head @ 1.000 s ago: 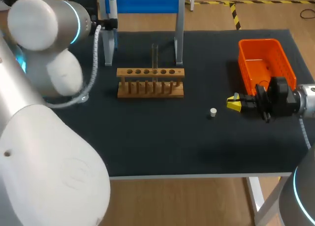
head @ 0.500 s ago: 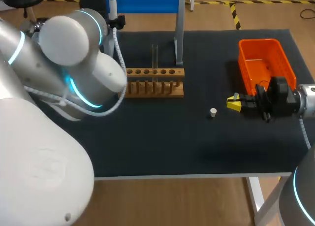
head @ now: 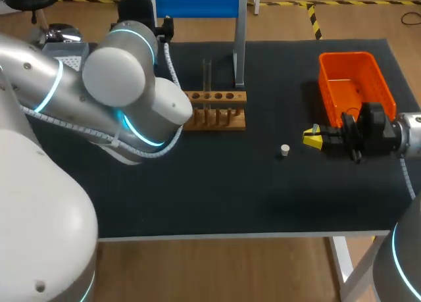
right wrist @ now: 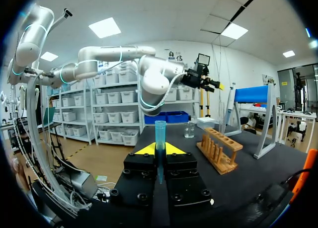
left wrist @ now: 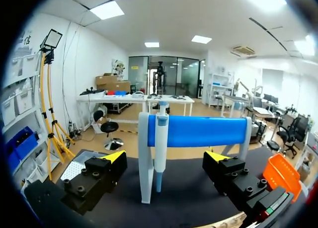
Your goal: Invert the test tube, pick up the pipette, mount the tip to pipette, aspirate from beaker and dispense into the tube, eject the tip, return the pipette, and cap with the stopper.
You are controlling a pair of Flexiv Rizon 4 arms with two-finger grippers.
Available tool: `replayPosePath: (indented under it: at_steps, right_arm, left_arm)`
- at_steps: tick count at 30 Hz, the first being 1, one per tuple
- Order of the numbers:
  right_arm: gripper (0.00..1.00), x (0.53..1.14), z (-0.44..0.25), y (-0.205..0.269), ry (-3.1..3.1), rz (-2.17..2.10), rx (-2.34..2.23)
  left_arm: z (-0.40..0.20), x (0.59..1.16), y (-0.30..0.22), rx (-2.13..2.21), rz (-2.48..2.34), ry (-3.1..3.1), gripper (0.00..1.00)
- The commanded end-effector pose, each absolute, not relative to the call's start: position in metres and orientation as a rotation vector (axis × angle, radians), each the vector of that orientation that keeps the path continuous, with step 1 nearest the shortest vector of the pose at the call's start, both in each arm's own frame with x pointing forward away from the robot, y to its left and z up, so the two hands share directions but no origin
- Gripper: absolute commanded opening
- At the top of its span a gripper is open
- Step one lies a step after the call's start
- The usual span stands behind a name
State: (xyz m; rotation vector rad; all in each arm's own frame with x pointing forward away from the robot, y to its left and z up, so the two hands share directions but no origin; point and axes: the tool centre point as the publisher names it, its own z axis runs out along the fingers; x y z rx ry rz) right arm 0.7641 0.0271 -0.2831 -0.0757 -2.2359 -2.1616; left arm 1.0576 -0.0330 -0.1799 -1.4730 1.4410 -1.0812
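The step in hand appears to be picking up the pipette. The white-and-blue hand pipette (left wrist: 160, 148) hangs upright against the left post of the white stand with a blue crossbar (left wrist: 198, 131), at the far edge of the black table (head: 217, 190). It has a pale blue head, a long white body and a narrow blue lower shaft that ends above the table. The left gripper (left wrist: 165, 158) has its fingers spread wide and holds nothing. The pipette lies ahead of it, in line with the gap and clear of both fingers. Advance straight and keep the body centred. Close on the white body below the head, not on the narrow shaft, then lift it clear of the hanger before withdrawing. The right gripper (right wrist: 159, 148) is clamped from two sides on a translucent blue tapered pipette tip (right wrist: 160, 131) and should hold position.
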Motion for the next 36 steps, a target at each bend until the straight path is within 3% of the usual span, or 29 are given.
replayPosePath:
  at_steps: [1,32,36]
  right_arm:
    - [0.0,0.763,-0.283,0.027,-2.237,-2.161,-0.076]
    - [0.0,0.763,-0.283,0.027,-2.237,-2.161,-0.076]
    - [0.0,0.763,-0.283,0.027,-2.237,-2.161,-0.076]
  left_arm:
    - [-0.187,1.064,-0.035,-1.431,-1.119,1.392,1.0]
    - [-0.193,1.127,-0.047,-1.37,-1.125,1.42,1.0]
    - [-0.194,1.131,-0.044,-1.371,-1.123,1.421,0.88]
